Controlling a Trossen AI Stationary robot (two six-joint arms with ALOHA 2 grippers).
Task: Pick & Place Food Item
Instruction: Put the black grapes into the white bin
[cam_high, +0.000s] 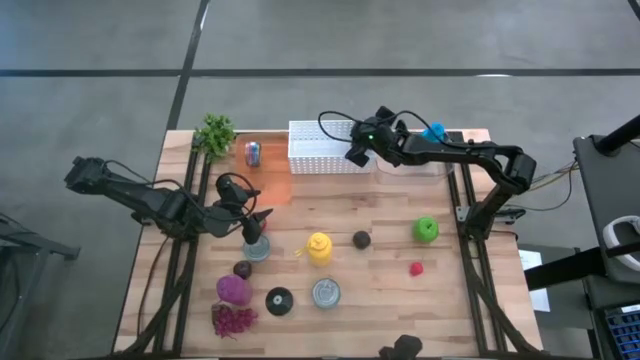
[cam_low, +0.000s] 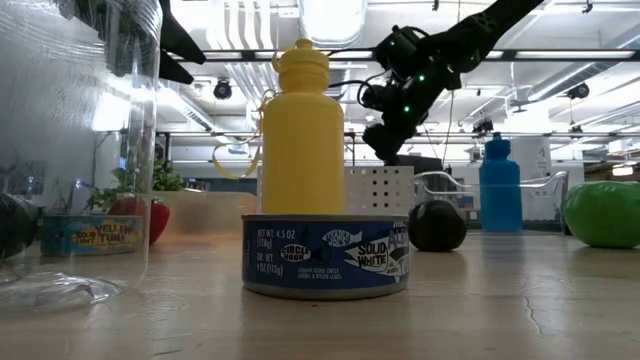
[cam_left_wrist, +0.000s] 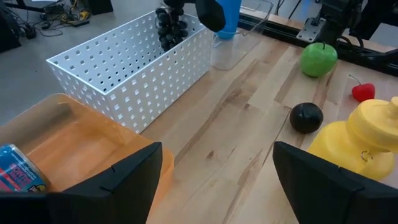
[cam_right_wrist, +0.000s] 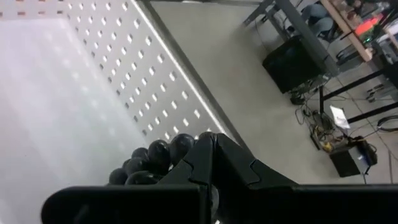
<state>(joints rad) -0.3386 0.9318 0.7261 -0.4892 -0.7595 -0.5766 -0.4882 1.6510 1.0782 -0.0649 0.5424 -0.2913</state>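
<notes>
The right claw (cam_right_wrist: 208, 140), fingers together on a bunch of dark grapes (cam_left_wrist: 169, 26), hangs over the white perforated basket (cam_high: 320, 148) at the desk's far edge. The placing step looks in hand; next it likely needs lowering and letting go. The left claw (cam_left_wrist: 214, 171) waits wide apart, empty, near the orange tray (cam_left_wrist: 74, 146).

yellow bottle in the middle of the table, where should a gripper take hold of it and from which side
Probably the narrow capped neck of the yellow bottle, coming straight down from above. It stands upright, and its body looks wide for the fingers. The tuna can and the black ball stand apart from it, so the descent looks unobstructed.
</notes>
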